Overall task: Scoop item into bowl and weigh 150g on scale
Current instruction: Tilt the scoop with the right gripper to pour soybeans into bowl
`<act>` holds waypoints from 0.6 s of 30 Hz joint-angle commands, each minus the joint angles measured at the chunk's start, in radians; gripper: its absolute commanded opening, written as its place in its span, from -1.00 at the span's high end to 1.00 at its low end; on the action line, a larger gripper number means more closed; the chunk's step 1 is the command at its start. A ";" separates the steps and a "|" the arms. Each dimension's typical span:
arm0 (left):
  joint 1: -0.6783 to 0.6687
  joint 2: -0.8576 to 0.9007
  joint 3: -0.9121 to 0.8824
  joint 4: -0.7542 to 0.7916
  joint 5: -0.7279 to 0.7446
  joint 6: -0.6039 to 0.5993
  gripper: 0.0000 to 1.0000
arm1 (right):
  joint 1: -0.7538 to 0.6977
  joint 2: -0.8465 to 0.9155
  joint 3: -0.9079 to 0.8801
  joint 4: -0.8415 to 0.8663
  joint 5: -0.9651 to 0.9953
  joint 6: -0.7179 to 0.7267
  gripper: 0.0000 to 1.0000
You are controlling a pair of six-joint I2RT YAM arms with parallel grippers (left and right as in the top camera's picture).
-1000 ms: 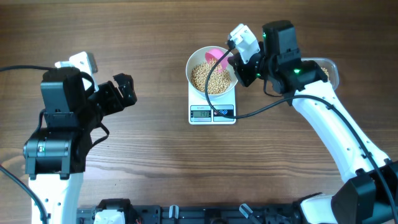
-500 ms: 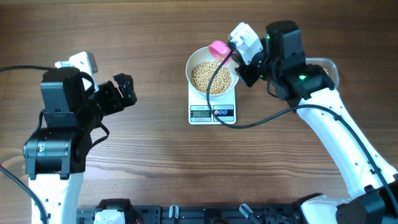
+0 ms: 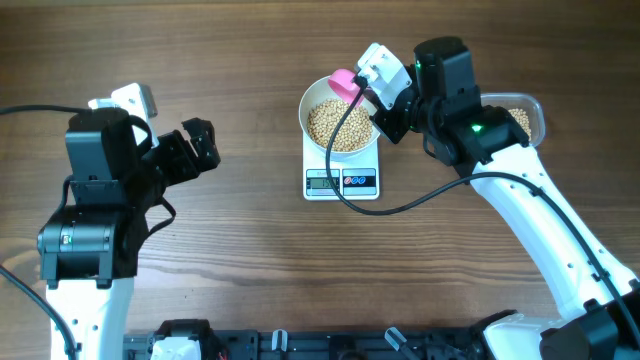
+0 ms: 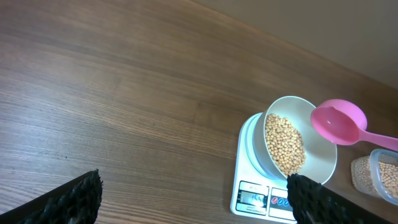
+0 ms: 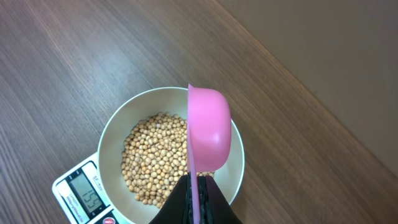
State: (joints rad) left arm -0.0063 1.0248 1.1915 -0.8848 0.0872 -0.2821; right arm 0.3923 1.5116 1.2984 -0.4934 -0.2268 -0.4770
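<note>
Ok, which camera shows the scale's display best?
The right wrist view: the scale's display is largest there, its digits plain, beside the bowl. Overhead shows it whole but tiny. The left wrist view shows it small and slanted, near the picture's bottom edge.

White right arm (image 3: 545, 225), black joints, looping black cable (image 3: 400, 209), green light (image 3: 478, 126)

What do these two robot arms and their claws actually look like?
Both the left arm and right arm mix blocky black joint housings with smooth white tubular links. A small white box sits at each wrist. The right arm shows a green light and trails a loose black cable. The left gripper and right gripper are black, each with two fingers.
</note>
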 commanded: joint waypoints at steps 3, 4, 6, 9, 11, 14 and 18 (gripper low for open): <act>0.005 0.004 0.018 0.001 -0.010 0.013 -1.00 | 0.003 -0.018 0.007 0.005 0.013 0.003 0.91; 0.005 0.004 0.018 0.001 -0.010 0.013 -1.00 | 0.003 -0.018 0.007 0.005 0.012 0.026 0.91; 0.006 0.004 0.018 0.000 -0.010 0.013 -1.00 | 0.003 -0.018 0.006 0.005 0.011 0.090 0.92; 0.005 0.004 0.018 0.000 -0.010 0.013 -1.00 | 0.003 -0.018 0.006 0.006 0.008 0.249 0.91; 0.005 0.004 0.018 0.001 -0.010 0.013 -1.00 | 0.003 -0.018 0.006 0.010 0.008 0.357 0.91; 0.005 0.004 0.018 0.000 -0.010 0.013 -1.00 | 0.002 -0.018 0.006 0.028 0.008 0.515 0.92; 0.005 0.004 0.018 0.000 -0.010 0.013 -1.00 | -0.001 -0.018 0.006 0.035 0.009 0.548 0.91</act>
State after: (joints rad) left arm -0.0059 1.0248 1.1915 -0.8848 0.0872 -0.2821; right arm 0.3923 1.5116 1.2984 -0.4664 -0.2268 -0.0051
